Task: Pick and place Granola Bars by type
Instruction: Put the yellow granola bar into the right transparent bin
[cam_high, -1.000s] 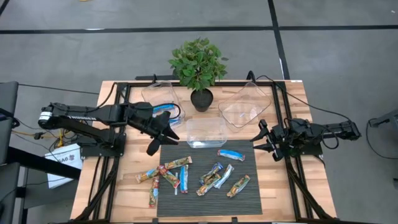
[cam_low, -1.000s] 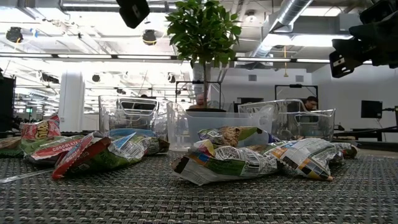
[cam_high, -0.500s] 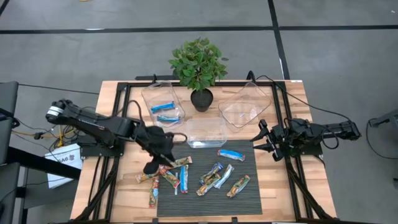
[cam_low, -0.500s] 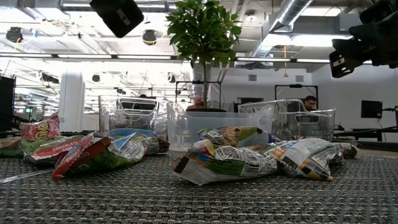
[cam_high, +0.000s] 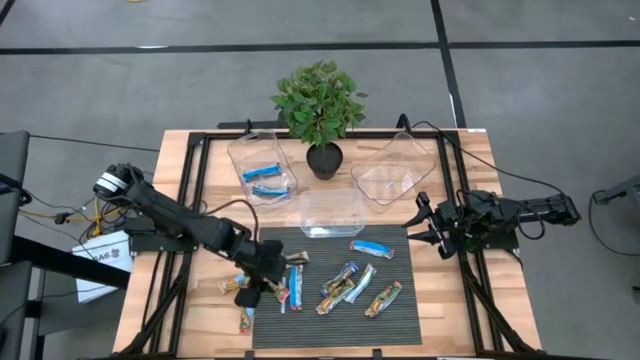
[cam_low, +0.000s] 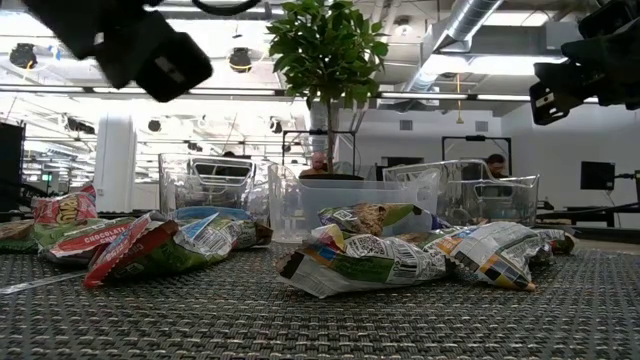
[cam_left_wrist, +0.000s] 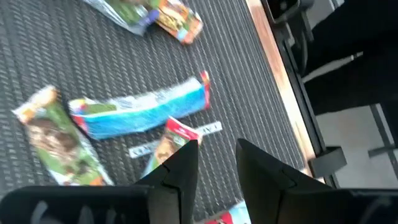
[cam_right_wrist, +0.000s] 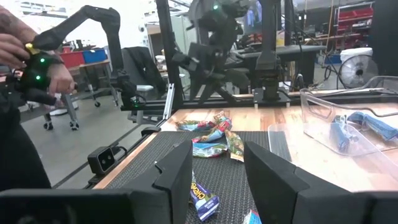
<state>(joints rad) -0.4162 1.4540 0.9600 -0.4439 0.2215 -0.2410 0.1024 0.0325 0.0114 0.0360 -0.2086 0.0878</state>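
The left gripper (cam_high: 262, 283) is low over the left part of the dark ribbed mat (cam_high: 400, 320), above the left cluster of granola bars. In the left wrist view its two fingers (cam_left_wrist: 180, 171) stand apart with a clear gap between them, and nothing is held. A red-and-yellow wrapped bar (cam_left_wrist: 171, 142) lies directly ahead of the fingertips, its end just beside one finger; contact cannot be confirmed. Just beyond it lies a blue bar (cam_left_wrist: 140, 112), crosswise to the fingers. A green-wrapped bar (cam_left_wrist: 59, 144) lies off to one side of these, and a multicoloured bar (cam_left_wrist: 158, 14) lies farther out on the mat.

The right gripper (cam_high: 425, 228) waits at the right edge of the mat, raised, fingers (cam_right_wrist: 177, 168) parted and empty.

A second cluster of bars (cam_high: 350, 285) lies on the mat's middle, well apart from the left gripper, with one blue bar (cam_high: 371, 248) alone near the mat's far edge. Two blue bars (cam_high: 266, 180) lie inside the left clear tub (cam_high: 240, 152). The centre tub (cam_high: 332, 212) and the right tub (cam_high: 395, 170) show no bars. A potted plant (cam_high: 320, 105) stands between the far tubs.

A person's hand (cam_right_wrist: 53, 71) shows in the room beyond the table.
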